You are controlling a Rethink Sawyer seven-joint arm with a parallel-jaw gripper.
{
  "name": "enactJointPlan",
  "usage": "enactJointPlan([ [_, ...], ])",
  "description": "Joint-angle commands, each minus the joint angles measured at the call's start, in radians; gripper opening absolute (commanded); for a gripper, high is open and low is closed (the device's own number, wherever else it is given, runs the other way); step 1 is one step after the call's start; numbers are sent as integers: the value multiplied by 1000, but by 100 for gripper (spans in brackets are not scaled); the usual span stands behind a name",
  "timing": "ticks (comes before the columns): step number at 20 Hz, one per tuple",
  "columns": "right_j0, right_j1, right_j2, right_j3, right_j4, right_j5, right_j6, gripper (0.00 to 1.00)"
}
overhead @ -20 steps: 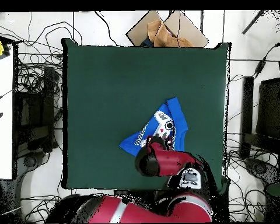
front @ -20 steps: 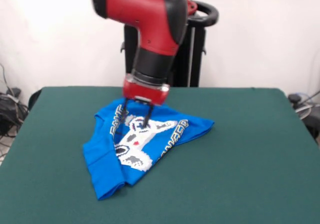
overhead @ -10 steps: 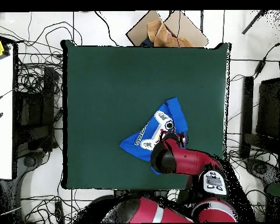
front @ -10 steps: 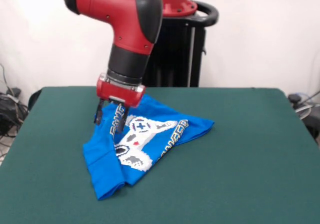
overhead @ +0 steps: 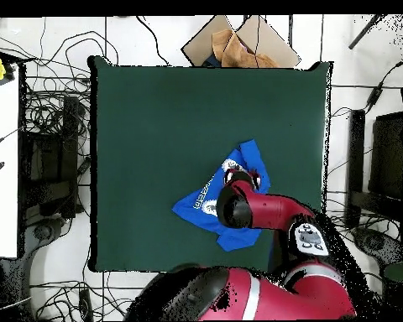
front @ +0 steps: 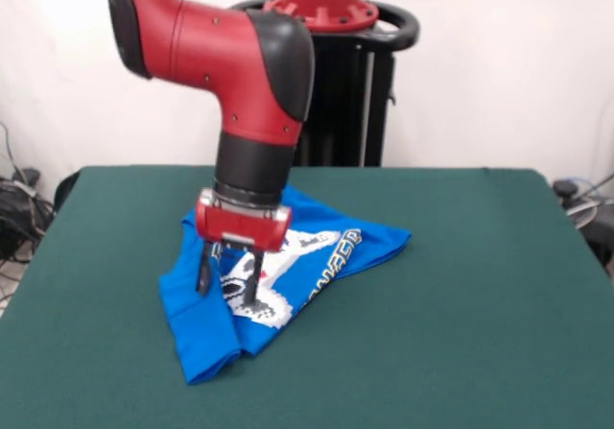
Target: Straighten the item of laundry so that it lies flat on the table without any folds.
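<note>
Where folds remain, parted pincer (front: 226,288) over shirt (front: 197,338)

Crumpled blue shirt (overhead: 206,199) under red arm (overhead: 268,211), green table (overhead: 154,126).

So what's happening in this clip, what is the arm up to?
A red Sawyer arm has its gripper lowered over a crumpled blue T-shirt on the green table. The fingers stand apart, tips down on the white controller print, gripping nothing. The shirt is bunched and folded over itself, not yet flat.
</note>
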Motion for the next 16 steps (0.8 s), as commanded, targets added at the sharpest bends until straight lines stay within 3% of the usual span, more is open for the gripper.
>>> enactJointPlan([
  [1, -3, 43, 158, -115, -25, 123, 23, 100],
  [4, -52, -10, 200, -116, -38, 223, -38, 100],
  [7, -53, 14, 197, -164, -51, 274, -79, 100],
  [12, 25, 55, 63, -219, -99, 200, -22, 100],
  [16, 16, 36, 70, -211, -121, 217, -7, 100],
])
